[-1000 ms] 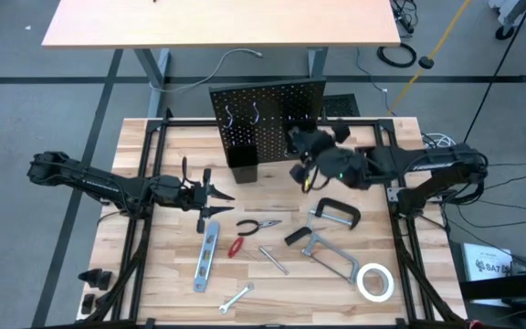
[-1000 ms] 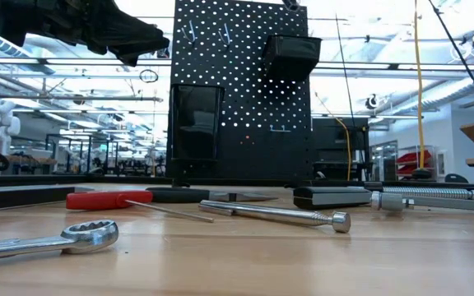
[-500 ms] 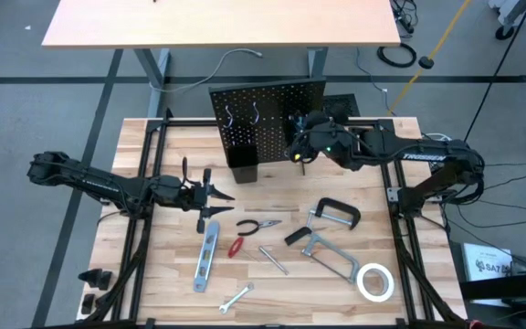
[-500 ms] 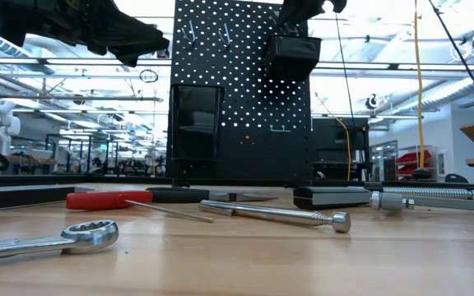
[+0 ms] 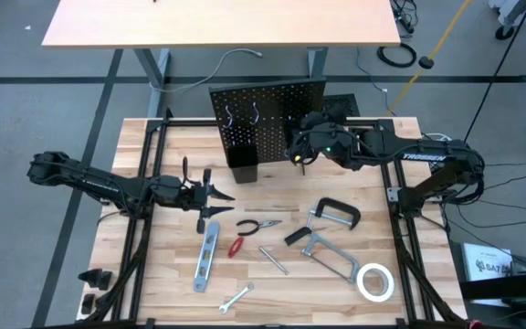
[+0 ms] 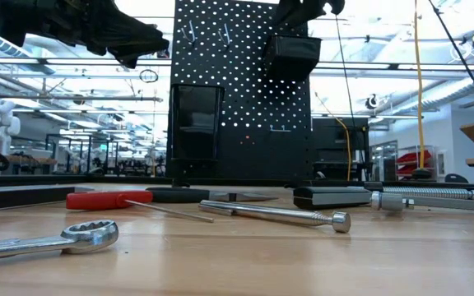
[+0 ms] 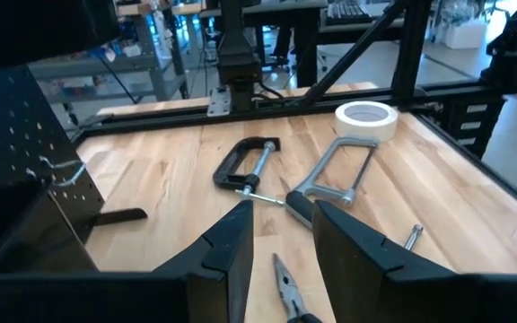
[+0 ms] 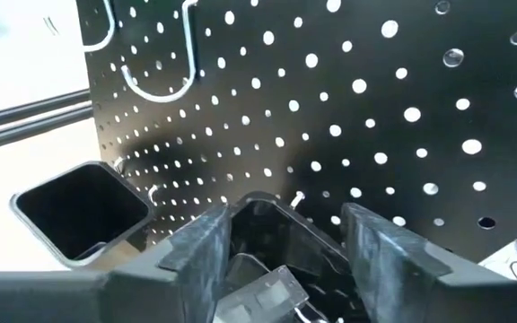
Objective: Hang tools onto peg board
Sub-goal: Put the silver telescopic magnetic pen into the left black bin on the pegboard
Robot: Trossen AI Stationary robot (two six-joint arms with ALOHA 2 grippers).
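Note:
The peg board point(image 5: 268, 114) stands upright at the table's far middle, with silver hooks point(image 8: 155, 85), a lower bin point(image 6: 194, 123) and an upper bin point(image 6: 290, 53). My right gripper point(image 8: 285, 238) hovers open just above the upper bin point(image 8: 267, 224), its fingers standing on either side of the opening. A grey thing point(image 8: 263, 289) lies inside that bin. The tools lie flat on the table: level point(image 5: 206, 259), pliers point(image 5: 256, 226), red screwdriver point(image 5: 236, 247), C-clamp point(image 5: 334, 215), hacksaw point(image 5: 331, 256), wrench point(image 5: 236, 297), tape roll point(image 5: 374, 281). My left gripper point(image 5: 215, 194) waits open at the left, above the table.
A black frame point(image 5: 144, 183) runs round the tabletop. A silver rod point(image 5: 274, 260) lies between the pliers and the hacksaw. A second tan table point(image 5: 222, 23) stands beyond the far edge. Bare wood lies in front of the peg board.
My right gripper has shifted a little at the peg board and now stands above the upper bin; over the last half second it has kept still.

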